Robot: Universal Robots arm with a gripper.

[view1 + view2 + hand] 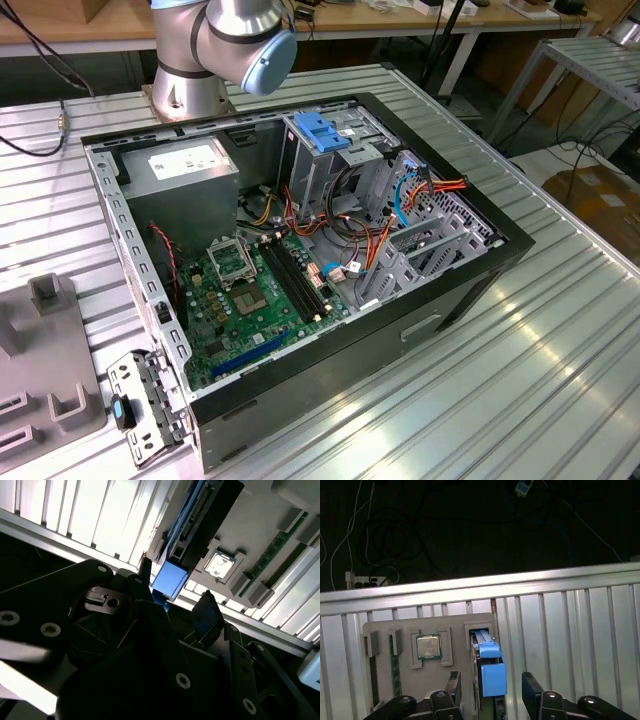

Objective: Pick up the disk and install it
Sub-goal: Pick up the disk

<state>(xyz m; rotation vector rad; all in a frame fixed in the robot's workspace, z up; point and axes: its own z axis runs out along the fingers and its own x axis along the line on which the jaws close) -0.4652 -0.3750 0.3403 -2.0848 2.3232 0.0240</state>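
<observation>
Ribbed alu table carries grey holder tray w/ disk stood on edge in its slot, long axis running away from gripper, whose 2 fingers, spread wide, straddle its flat faces w/o touching.

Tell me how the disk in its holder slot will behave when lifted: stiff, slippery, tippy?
Probably rigid: the disk looks like a flat, blue-framed slab. Standing on edge in the grey holder, it may tip once out of its slot. Its smooth plastic might slip in the open end effector.
</observation>
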